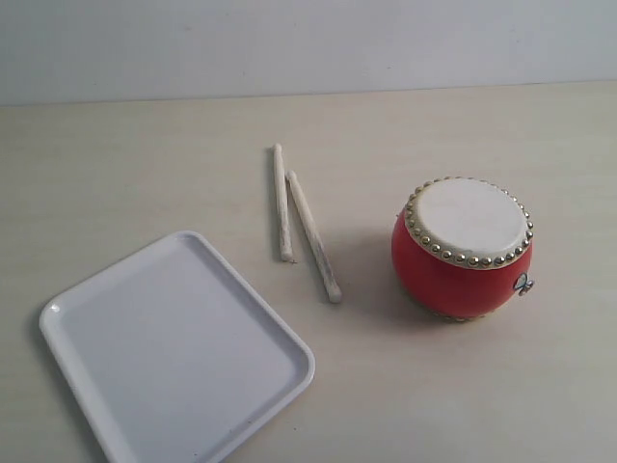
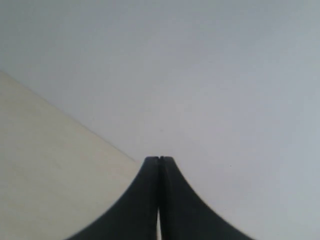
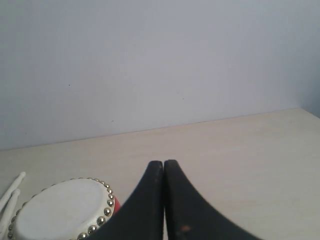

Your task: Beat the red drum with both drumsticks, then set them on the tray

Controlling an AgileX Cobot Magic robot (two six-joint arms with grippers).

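Upright on the pale desk [image 1: 116,164], a red drum [image 1: 461,260]: glossy red barrel, cream skin facing up, ringed with metal studs [image 1: 453,255], small metal ring [image 1: 523,285] on the flank. Near the red drum, on its left in the exterior view, two pale drumsticks [image 1: 313,236] flat on the desk, clear of the drum. Laid nearly side by side, closest at the ends farther from the camera, spreading apart toward the nearer ends. Touching or not at the close ends: cannot tell. Farther from the red drum on that same side, past the drumsticks and nearer the camera, a white tray [image 1: 174,357] with rounded corners and a low raised rim. Set at an angle on the desk, apart from both sticks. Behind the red drum, a plain pale wall [image 1: 289,43].

Left tool [image 2: 159,160]: black fingers pressed together tip to tip, gripping nothing, seen only against bare desk and wall. Place relative to the red drum: cannot tell.

Right tool [image 3: 163,164]: likewise closed, fingers meeting along their length, holding nothing. Pointed past the red drum toward the wall, with the drum's studded rim showing just beside the fingers in the right wrist view. Beyond the drum in that view, rounded tips of the drumsticks at the frame's edge.
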